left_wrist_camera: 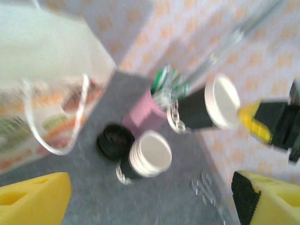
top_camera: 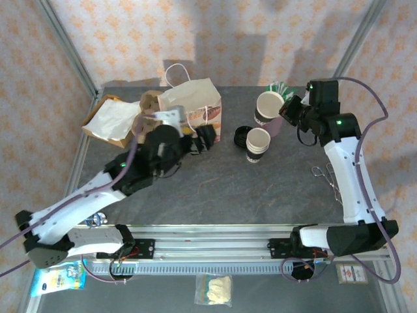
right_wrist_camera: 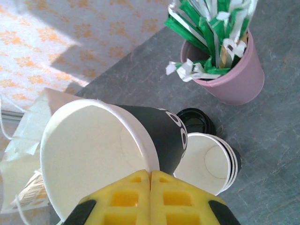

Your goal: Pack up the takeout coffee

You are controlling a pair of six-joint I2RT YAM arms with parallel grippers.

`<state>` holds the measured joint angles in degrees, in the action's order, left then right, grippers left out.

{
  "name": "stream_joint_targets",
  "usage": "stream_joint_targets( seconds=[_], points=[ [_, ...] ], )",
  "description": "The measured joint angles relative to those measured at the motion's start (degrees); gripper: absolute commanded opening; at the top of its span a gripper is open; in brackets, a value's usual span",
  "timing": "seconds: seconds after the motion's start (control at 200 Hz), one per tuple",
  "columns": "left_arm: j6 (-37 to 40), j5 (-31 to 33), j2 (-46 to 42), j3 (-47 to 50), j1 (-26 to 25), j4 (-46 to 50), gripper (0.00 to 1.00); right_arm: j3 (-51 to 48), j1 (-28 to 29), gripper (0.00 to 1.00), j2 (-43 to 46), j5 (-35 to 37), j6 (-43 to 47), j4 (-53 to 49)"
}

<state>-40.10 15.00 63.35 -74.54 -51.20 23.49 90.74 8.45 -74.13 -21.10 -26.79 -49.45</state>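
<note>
Left gripper (top_camera: 201, 139) hangs wide open and empty, just in front of the paper bag (top_camera: 192, 104), yellow fingers (left_wrist_camera: 35, 199) far apart in its wrist view. Further out on the table (top_camera: 228, 189): stack of lidless cups (top_camera: 257, 145), loose black lids (top_camera: 242, 135) touching its left side. Just beyond the stack is the takeout coffee cup (top_camera: 269, 106) – right gripper (right_wrist_camera: 150, 180) is closed tight on its rim, one finger inside and one outside, pinching the wall. No lid on it at this moment (white inside plainly open). It looks lifted off the table and close to mouth-up, maybe tipped a little; exact tilt is hard to tell. Pink cup (right_wrist_camera: 234, 79) of green-and-white stirrers stands right behind it. Key relation: the cup is in the right arm's grip, not the left's, and the lids lie near-left of and below it, with the bag further left, well apart. The long axis runs roughly vertical, so my read is the cup wants a lid first, then a leftward carry to the bag, where the left gripper waits – a rim pinch could crush or slip.
</note>
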Motion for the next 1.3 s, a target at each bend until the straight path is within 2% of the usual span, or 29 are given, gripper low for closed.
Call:
stream_joint_targets(
  seconds=[0.085,0.185,0.31,0.415,0.606,1.101,1.301],
  points=[
    [0.1,6.3,-4.8,-1.5,0.2,1.6,0.90,3.3,5.2,0.00,-0.4,1.0,1.2,-2.8],
    [0.9,13.6,-9.4,-3.1,0.3,3.1,0.91,3.1,15.0,0.00,-1.1,2.0,1.4,-3.7],
    [2.1,20.2,-12.5,-4.5,0.3,4.7,0.92,-5.7,25.3,0.00,-1.0,2.6,-0.4,-2.3],
    [2.7,22.8,-12.8,-5.1,0.3,6.3,0.92,-15.3,29.2,0.00,-1.0,2.8,-2.8,-0.6],
    [2.9,22.9,-10.7,-4.6,0.3,8.3,0.93,-24.2,30.6,0.00,-1.5,3.2,-4.7,2.8],
    [2.6,19.3,-8.6,-0.7,1.7,8.9,0.93,-29.2,30.6,0.00,-5.8,5.8,-4.5,9.4],
    [2.6,18.4,-9.4,0.0,2.6,9.0,0.93,-30.1,30.6,0.23,-5.8,7.3,-4.6,9.5]
  ],
)
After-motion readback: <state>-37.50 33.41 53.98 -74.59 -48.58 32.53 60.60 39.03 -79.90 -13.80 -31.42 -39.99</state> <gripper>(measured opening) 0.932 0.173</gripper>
